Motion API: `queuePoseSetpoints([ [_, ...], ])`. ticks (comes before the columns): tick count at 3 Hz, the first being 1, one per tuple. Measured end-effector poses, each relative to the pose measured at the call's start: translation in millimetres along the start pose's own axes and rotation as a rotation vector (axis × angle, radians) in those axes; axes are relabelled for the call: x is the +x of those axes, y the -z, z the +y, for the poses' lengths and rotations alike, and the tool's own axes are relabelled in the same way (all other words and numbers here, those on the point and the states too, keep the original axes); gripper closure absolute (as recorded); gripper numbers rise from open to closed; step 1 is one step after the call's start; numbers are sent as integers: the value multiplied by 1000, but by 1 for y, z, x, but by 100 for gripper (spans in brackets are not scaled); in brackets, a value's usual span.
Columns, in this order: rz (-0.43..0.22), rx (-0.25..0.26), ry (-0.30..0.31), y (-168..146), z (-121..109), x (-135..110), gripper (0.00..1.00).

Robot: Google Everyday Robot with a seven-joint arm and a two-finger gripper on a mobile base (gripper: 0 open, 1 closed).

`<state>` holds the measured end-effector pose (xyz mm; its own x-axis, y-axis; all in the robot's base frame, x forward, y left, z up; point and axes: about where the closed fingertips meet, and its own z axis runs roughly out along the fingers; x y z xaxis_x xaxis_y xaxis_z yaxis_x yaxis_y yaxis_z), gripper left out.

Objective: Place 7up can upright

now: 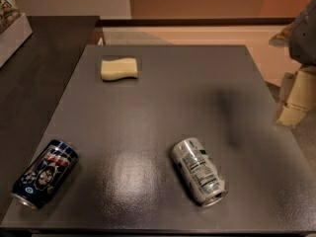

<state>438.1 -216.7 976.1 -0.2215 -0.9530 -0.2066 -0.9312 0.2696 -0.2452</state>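
The 7up can point(198, 171) is silver-grey with a white nutrition label facing up. It lies on its side on the grey table point(168, 88), front right of centre, with its open top end pointing toward the front right. My gripper point(295, 98) hangs at the right edge of the view, beyond the table's right edge, well to the right of the can and farther back. It holds nothing that I can see. Its shadow falls on the table behind the can.
A dark blue can point(44, 173) with red-white graphics lies on its side at the front left corner. A yellow sponge point(119, 68) lies at the back left. A darker counter point(34, 78) adjoins the table's left side, with a box point(11, 26) on it.
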Motion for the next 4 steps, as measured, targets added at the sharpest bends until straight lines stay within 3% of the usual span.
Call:
queuePoseSetpoints([
  [1, 0, 0, 0, 0, 0, 0, 0],
  [2, -5, -22, 79, -4, 5, -12, 0],
  [3, -10, -61, 244, -8, 12, -37, 0],
  [4, -28, -92, 469, -12, 24, -66, 0],
])
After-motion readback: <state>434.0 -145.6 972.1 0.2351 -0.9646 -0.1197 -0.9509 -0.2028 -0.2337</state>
